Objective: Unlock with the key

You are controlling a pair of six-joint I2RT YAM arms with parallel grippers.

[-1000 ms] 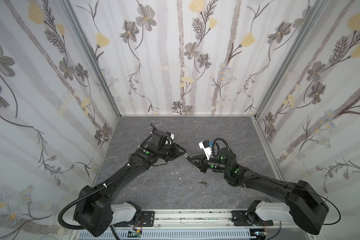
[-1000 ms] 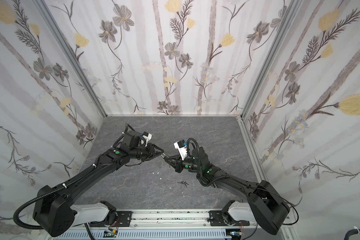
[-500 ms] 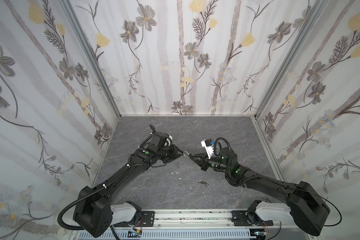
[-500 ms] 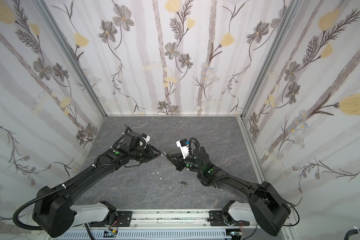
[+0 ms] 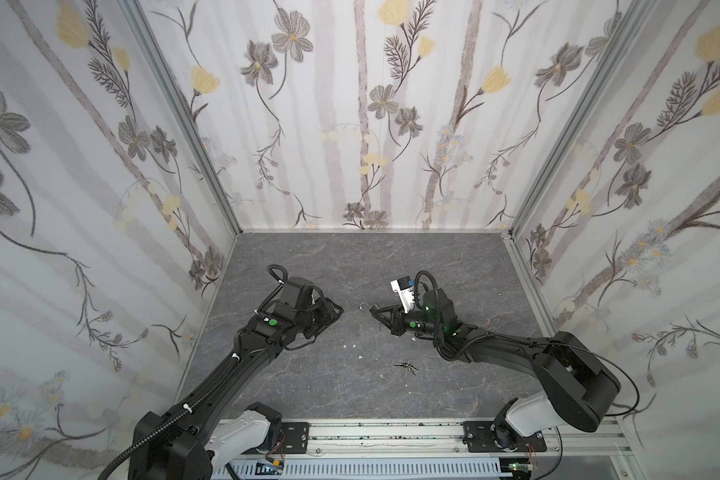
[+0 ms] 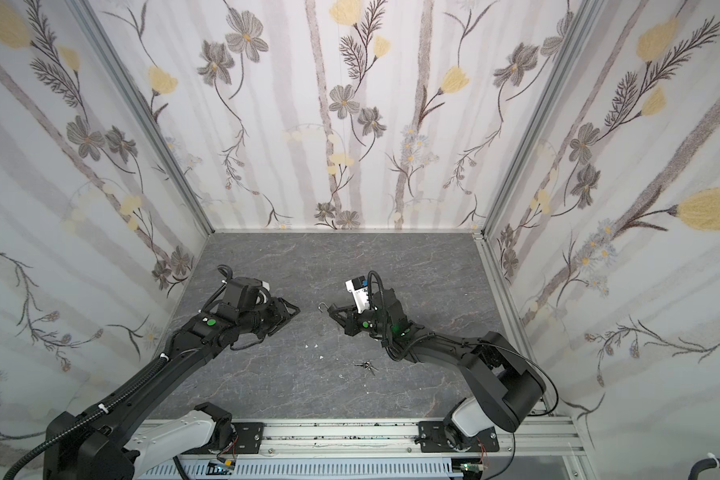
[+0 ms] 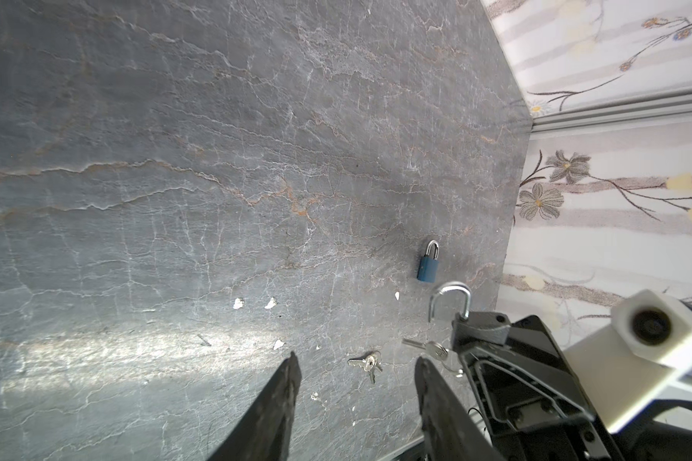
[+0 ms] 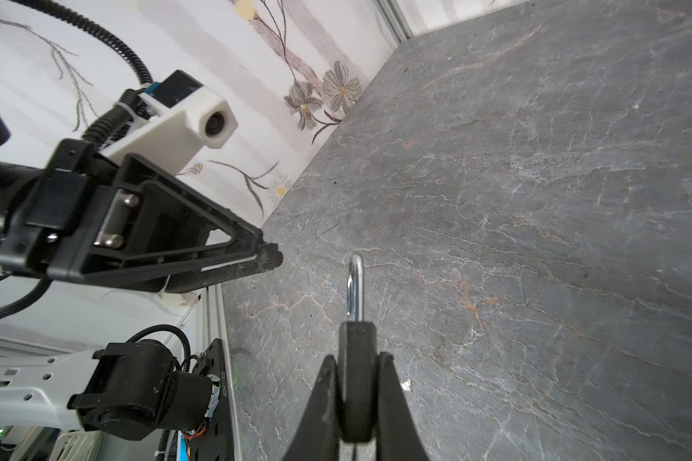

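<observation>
One metal rail (image 5: 371, 432) runs nearest the camera and carries the two arm bases. Just past it begins the grey stone table (image 5: 308, 386). On the table, right of the middle, lies one small bunch of keys (image 5: 406, 366), loose and well apart from both tools. The left wrist view shows at least two keys on its ring, and a surer count is not possible. Beyond the bunch, white flecks (image 5: 353, 345) dot the table, at least five in the left wrist view.

Further back the two tools face each other across a gap, not touching. The left tool (image 5: 339, 310) has its fingers spread with nothing between them. The right tool (image 5: 374, 311) is pressed together on the body of one dark padlock (image 8: 356, 343), held off the table. Its steel shackle (image 7: 450, 297) is sprung: one leg sits in the body and the other ends free in the air. One silver key (image 7: 436, 351) with a thin wire ring sticks out just beside that body. Whether it sits in the keyhole cannot be told.

One blue padlock (image 7: 428, 269) lies flat on the table past the held one, its shackle shut. Three flowered walls (image 5: 362, 124) close in the back and sides.
</observation>
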